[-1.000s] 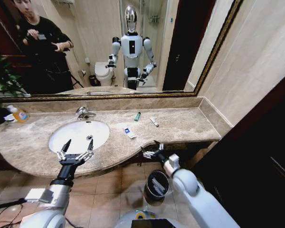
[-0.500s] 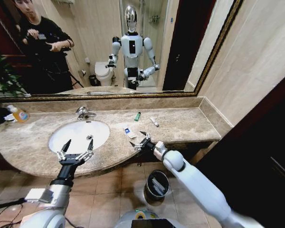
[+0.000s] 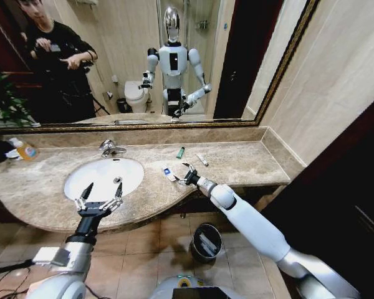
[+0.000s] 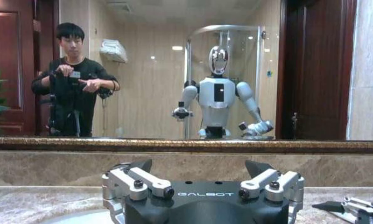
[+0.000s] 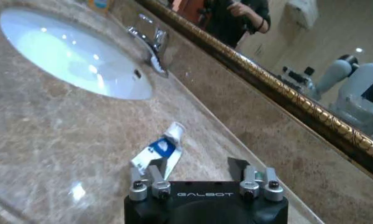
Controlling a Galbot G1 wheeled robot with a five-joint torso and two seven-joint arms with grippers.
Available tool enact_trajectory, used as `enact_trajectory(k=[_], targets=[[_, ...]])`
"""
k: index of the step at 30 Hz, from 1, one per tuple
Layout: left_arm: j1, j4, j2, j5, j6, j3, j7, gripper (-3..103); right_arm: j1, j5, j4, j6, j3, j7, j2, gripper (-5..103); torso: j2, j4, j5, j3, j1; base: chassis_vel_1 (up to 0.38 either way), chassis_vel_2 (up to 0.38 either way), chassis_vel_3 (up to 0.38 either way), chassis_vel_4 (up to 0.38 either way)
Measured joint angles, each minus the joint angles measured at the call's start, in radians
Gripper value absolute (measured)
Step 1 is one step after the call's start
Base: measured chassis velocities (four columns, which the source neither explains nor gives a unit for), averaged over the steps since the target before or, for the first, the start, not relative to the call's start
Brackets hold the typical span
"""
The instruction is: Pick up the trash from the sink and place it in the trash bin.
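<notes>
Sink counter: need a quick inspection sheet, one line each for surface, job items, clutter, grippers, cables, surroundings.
Surface: brown-beige marble counter around the white sink; the basin looks bare.
Job's things: white packet with a blue mark on the counter beside the sink; small green tube and white tube near the back wall; trash bin on the floor under the counter edge, white pieces inside.
Clutter: clear bottle with an orange label at the counter's far left.
Grippers: right gripper open, just beside the packet; left gripper open, at the sink's front rim.
Cables: black cable on the floor near the left arm.
Surroundings: wall mirror reflecting the robot and a person.
</notes>
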Motion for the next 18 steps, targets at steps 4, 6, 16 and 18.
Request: enact_trajectory(k=[4, 6, 16, 18], targets=[[0.0, 0.0, 0.0, 0.0, 0.0, 0.0, 0.0, 100, -0.027, 0.011, 0.042, -0.012, 0.011, -0.021, -0.037, 62, 0.0, 0.0, 0.0, 0.0, 0.0, 0.0, 0.0, 0.0, 0.0], [0.0, 0.0, 0.0, 0.0, 0.0, 0.0, 0.0, 100, -0.033, 0.013, 0.047, -0.012, 0.013, -0.023, -0.042, 62, 0.0, 0.0, 0.0001, 0.0, 0.0, 0.0, 0.0, 0.0, 0.0], [0.0, 0.0, 0.0, 0.0, 0.0, 0.0, 0.0, 100, -0.081, 0.0, 0.044, 0.005, 0.014, -0.031, -0.06, 66, 0.0, -0.0001, 0.0001, 0.0, 0.0, 0.0, 0.0, 0.0, 0.0], [0.0, 0.0, 0.0, 0.0, 0.0, 0.0, 0.0, 100, -0.082, -0.001, 0.041, 0.005, 0.014, -0.03, -0.057, 64, 0.0, -0.0001, 0.0001, 0.0, 0.0, 0.0, 0.0, 0.0, 0.0]])
